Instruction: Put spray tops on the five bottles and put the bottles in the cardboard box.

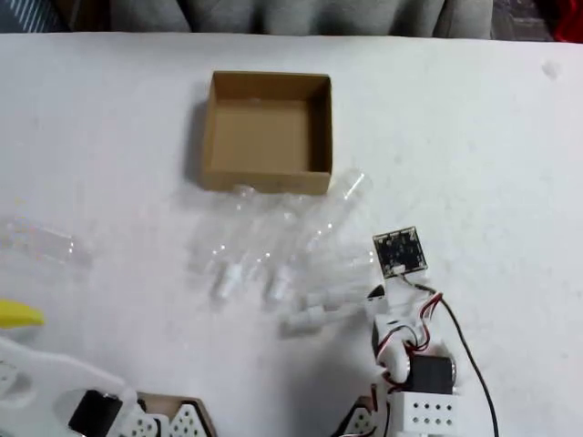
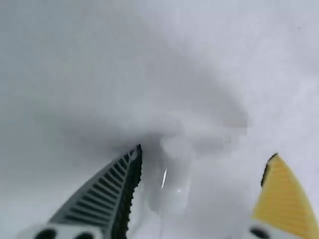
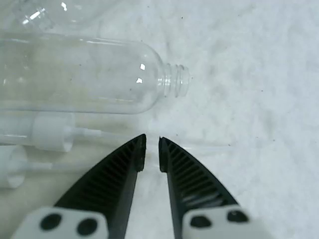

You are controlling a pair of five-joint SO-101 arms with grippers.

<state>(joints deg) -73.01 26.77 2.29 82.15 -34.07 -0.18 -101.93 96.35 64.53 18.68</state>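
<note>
Several clear bottles lie on their sides just in front of the open cardboard box, with white spray tops among them. Another clear bottle lies apart at the far left. In the right wrist view an uncapped bottle lies beyond my right gripper, which is shut to a thin slit. A spray top lies beside it, and its thin tube runs across right at the fingertips. My left gripper is open over a blurred clear object on the table.
The white table has bare room to the right of and behind the box. The right arm's body and cables stand at the front right. The left arm sits at the front left corner, its yellow finger pointing right.
</note>
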